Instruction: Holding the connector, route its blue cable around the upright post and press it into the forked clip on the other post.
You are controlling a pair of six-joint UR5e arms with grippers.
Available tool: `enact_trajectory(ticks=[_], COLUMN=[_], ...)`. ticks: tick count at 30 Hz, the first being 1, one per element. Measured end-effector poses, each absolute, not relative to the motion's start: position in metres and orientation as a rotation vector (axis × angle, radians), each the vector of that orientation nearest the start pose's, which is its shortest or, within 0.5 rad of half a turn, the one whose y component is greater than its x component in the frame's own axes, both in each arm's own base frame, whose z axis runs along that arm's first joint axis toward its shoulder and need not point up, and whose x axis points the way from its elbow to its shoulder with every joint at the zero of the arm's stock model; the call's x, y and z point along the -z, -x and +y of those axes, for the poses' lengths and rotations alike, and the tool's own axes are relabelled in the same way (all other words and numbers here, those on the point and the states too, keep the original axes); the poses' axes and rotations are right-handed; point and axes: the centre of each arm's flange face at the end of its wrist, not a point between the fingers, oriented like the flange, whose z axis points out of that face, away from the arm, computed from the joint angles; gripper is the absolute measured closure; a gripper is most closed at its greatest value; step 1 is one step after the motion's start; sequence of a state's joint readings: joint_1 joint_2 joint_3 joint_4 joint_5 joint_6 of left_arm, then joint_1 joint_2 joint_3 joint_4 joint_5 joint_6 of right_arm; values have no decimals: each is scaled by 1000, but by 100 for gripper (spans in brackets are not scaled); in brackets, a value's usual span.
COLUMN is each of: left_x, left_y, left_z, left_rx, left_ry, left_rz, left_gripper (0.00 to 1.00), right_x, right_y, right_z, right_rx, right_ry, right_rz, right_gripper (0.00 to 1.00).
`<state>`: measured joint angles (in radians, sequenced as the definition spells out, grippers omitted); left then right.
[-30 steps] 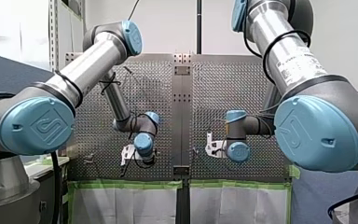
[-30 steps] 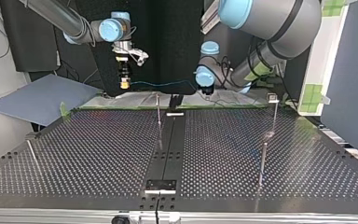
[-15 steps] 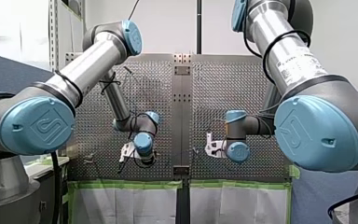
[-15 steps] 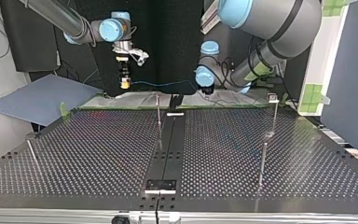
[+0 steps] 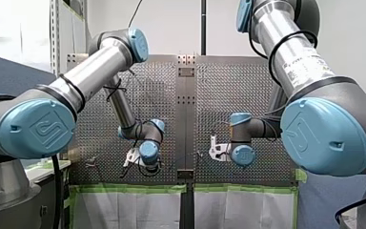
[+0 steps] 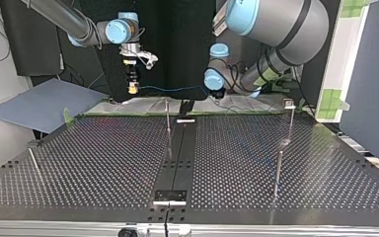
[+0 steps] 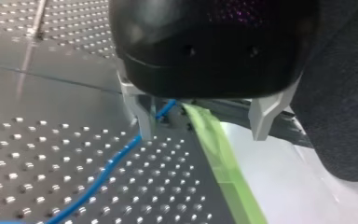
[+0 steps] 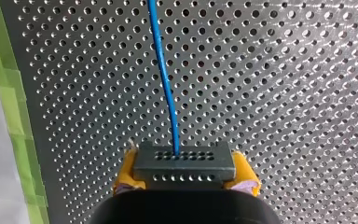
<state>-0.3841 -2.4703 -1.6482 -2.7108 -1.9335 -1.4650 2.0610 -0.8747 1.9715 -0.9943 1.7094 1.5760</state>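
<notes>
My right gripper [image 8: 185, 179] is shut on a dark grey connector [image 8: 184, 163], which sits between its yellow pads. The blue cable [image 8: 163, 70] leaves the connector and runs straight ahead over the perforated plate. In the top view my right gripper [image 6: 133, 88] hangs just beyond the far edge of the table, left of centre, and the cable [image 6: 175, 90] stretches across to my left gripper [image 6: 216, 94]. My left gripper [image 7: 203, 130] is open, and the cable [image 7: 107, 170] passes close by one metal finger [image 7: 142, 116]. A thin upright post [image 6: 168, 118] stands near the middle, and another post carrying a small clip head [image 6: 289, 103] stands at the right.
A further thin post [image 6: 278, 168] stands nearer the camera at the top view's right, and a short leaning one [image 6: 33, 160] at its left. Green tape [image 7: 214, 149] lines the table's far edge. A dark centre rail [image 6: 177, 158] divides the perforated table.
My left arm has dropped a little and shifted toward the front view's right, bringing its gripper closer along the cable. My right gripper and the connector have stayed in place.
</notes>
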Motion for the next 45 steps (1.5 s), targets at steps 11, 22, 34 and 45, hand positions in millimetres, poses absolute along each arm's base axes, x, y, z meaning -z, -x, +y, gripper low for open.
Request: enact_trajectory(ticks=[11,22,34,45], left_x=[54,55,32,31], left_y=[-501,-498,-493,-486], left_z=[-322,-315,-315,-331], left_rx=[-126,-80,-50,-4], left_ry=[-331,-263,-249,-309], left_rz=[2037,2061,2009,1988], left_gripper=[0,0,0,0], right_x=[-30,-30,-30,-30], right_y=[-358,-351,-347,-347], right_z=[-421,-427,-429,-429], right_rx=[-1390,-1372,-1366,-1365], right_ry=[-1551,-1531,-1526,-1528], right_rz=[-1077,-1091,-1097,-1098], right_gripper=[100,100,100,100])
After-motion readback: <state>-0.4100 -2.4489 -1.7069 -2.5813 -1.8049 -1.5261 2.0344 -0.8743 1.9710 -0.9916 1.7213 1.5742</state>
